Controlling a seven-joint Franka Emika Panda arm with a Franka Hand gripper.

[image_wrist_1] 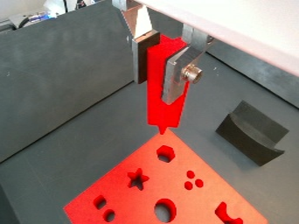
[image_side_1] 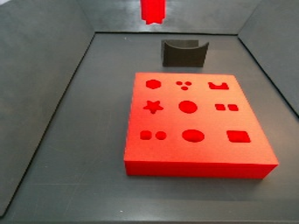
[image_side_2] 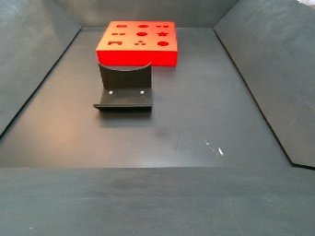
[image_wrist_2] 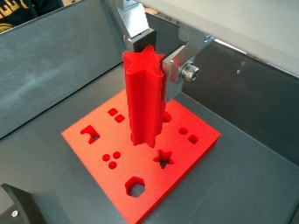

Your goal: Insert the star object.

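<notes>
My gripper (image_wrist_1: 160, 74) is shut on the star object (image_wrist_1: 162, 96), a slim bright red peg that hangs upright between the fingers; its star-shaped end shows in a wrist view (image_wrist_2: 142, 63). The peg is held well above the floor. The large flat red block (image_wrist_1: 117, 197) lies below, with its star hole (image_wrist_1: 138, 180) apart from the peg's tip. In a side view only the peg's lower end (image_side_1: 152, 10) shows at the top edge, high above the block (image_side_1: 198, 156) and its star hole (image_side_1: 152, 107). The gripper (image_wrist_2: 158, 66) also shows in the other wrist view.
A dark grey curved holder (image_side_1: 183, 52) stands on the floor beyond the block, also seen in a wrist view (image_wrist_1: 251, 131) and a side view (image_side_2: 124, 88). Dark sloping walls enclose the floor on all sides. The block (image_side_2: 138, 55) has several other shaped holes.
</notes>
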